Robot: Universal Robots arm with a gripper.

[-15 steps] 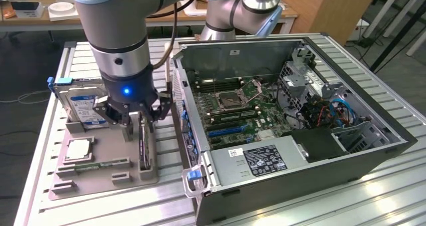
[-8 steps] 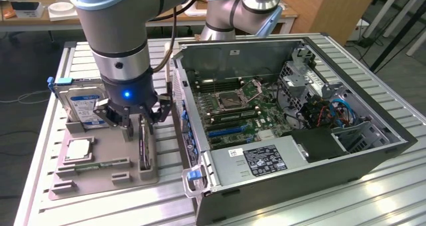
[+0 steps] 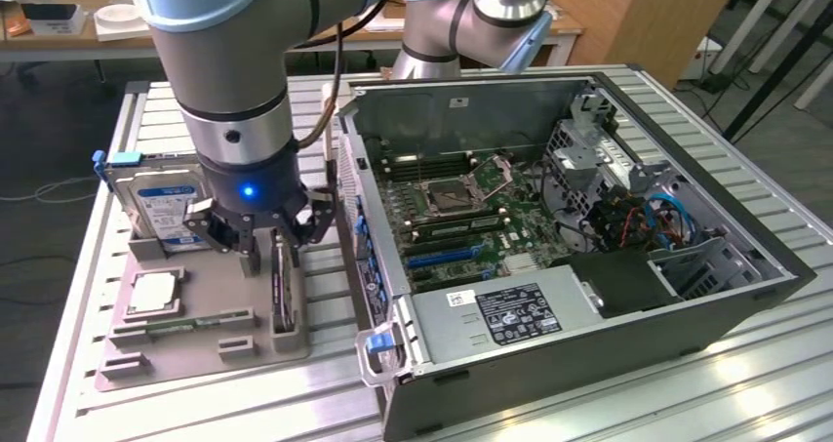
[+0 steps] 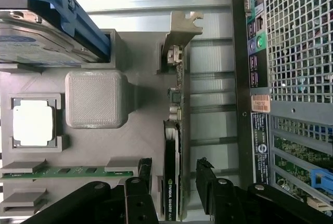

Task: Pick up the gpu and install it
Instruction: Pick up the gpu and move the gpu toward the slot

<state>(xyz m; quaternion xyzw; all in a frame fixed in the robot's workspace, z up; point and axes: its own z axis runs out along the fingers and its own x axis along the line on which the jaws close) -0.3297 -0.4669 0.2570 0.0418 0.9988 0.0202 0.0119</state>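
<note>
My pincer (image 4: 175, 164) hangs part open and empty astride the upright gpu (image 4: 173, 146); I judge the grasp needs it centred between the fingers (image 4: 205, 174).

We log a hard drive (image 3: 166, 211), processor (image 3: 154, 292) and memory stick (image 4: 67, 172) in the grey tray (image 4: 140, 130). Tray sits on the slatted table (image 3: 729, 393).

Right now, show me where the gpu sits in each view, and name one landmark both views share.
Exterior view: the gpu stands on edge in the grey tray, to the exterior view's left of the computer case, just under the hand.
Wrist view: the gpu runs between the fingers of the open hand, its pale bracket at the end away from them.
Shared landmark: the square silver chip in the tray.
</note>
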